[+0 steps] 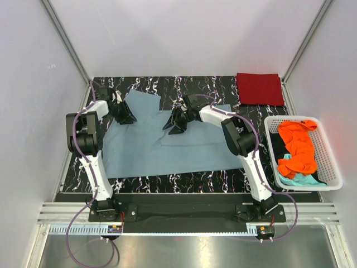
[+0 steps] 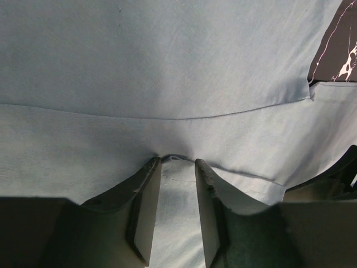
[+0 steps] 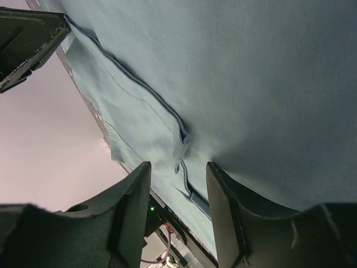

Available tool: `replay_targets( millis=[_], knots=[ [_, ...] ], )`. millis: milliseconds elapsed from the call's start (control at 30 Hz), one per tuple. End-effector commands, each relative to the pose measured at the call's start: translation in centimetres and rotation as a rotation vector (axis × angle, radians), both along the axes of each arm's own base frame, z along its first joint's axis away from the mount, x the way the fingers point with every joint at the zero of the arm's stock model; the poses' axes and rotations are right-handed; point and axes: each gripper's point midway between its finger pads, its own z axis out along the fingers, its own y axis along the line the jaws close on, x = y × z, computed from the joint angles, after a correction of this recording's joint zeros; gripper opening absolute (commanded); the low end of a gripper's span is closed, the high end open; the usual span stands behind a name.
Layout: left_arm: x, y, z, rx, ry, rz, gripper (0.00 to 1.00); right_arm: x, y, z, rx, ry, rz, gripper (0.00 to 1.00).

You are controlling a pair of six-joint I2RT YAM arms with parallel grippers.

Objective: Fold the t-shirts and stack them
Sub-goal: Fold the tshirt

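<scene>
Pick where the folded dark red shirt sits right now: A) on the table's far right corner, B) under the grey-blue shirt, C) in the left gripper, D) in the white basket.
A: the folded dark red shirt lies flat on the far right corner of the table, apart from the spread grey-blue shirt and outside the white basket.

Both arms reach forward from their bases and bend at the elbow toward the middle. The left gripper [image 1: 126, 115] points down and right, its jaws still parted and closing on a fold of cloth. The right gripper [image 1: 174, 125] points down and left, jaws parted.
</scene>
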Motion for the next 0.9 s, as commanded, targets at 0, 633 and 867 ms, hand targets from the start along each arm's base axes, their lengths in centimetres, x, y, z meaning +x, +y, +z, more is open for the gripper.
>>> replay_targets(
  millis=[0,633,867],
  knots=[
    [0.6,0.1,-1.0,0.010,0.003,-0.010,0.34,1.0,1.7,1.3,0.035,-0.043,0.008,0.51],
    [1.5,0.0,1.0,0.007,-0.052,-0.021,0.00,2.2,2.1,1.0,0.010,-0.067,-0.023,0.32],
    [1.7,-0.2,2.8,0.002,-0.086,-0.017,0.00,2.1,2.1,0.3,-0.002,-0.064,-0.013,0.25]
  ],
)
